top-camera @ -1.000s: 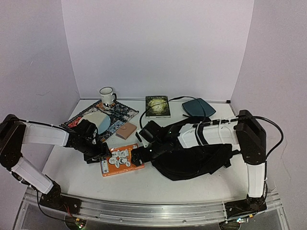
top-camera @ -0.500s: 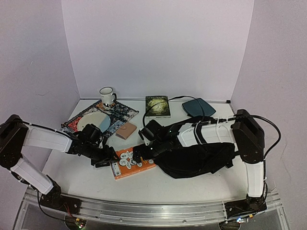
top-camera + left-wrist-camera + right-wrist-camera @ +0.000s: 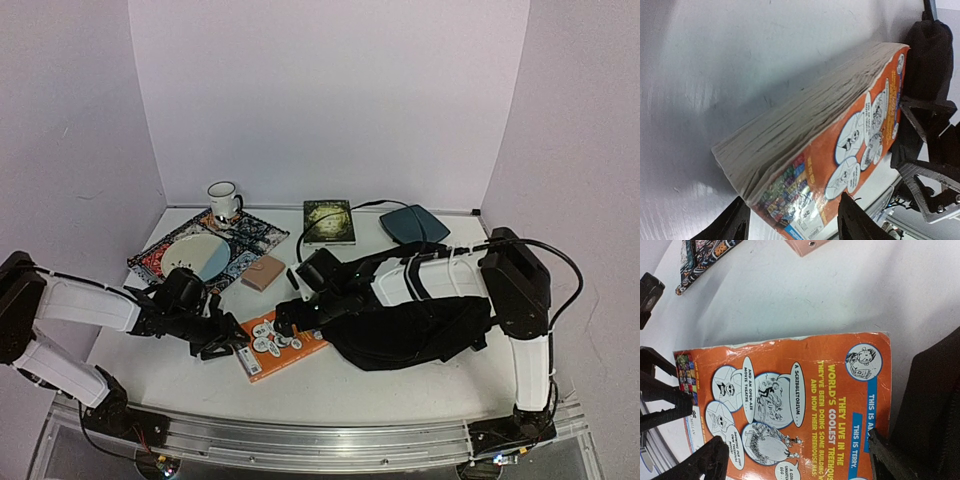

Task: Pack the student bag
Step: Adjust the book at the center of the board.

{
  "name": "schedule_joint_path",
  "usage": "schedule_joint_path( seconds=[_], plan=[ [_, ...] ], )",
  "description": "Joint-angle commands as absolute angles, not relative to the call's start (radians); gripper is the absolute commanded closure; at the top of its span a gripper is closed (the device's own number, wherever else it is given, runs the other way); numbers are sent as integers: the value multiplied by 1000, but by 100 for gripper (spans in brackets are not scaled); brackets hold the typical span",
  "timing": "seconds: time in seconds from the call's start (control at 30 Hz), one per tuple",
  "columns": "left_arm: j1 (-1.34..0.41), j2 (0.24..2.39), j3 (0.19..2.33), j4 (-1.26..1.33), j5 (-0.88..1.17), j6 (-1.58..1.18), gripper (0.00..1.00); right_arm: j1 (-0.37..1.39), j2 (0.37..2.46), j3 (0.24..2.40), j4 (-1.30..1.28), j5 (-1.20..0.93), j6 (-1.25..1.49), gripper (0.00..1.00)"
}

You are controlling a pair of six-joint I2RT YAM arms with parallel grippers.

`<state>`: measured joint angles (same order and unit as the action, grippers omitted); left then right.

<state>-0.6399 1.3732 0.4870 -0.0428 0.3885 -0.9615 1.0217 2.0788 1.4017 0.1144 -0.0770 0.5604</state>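
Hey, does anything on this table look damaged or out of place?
The orange paperback book lies askew beside the black fabric backpack. Its cover edge is scuffed white and its page block is wavy, so it looks worn.

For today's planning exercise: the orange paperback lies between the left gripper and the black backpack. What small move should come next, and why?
Probably the left gripper should slide the orange paperback a little toward the black backpack. Its fingers straddle the book's near end, the far end lies at the bag's edge, and the open right gripper hovers above it.
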Motion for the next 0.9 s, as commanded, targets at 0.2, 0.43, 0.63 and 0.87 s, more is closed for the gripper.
schedule_joint_path(
  seconds=[0.2,0.43,0.63,0.87],
  plan=[
    [-661,1185,431,166,421,-1127,42,1020,2100,1404,134,-145,534,3],
    [-661,1181,402,172,381,-1142,45,1021,2078,1384,144,-114,538,3],
    [-661,1209,396,98,298,-1090,46,1023,1982,1332,144,-35,553,3],
    [-660,1237,618,-257,46,-815,31,1027,1831,1186,133,0,665,2]
  ],
)
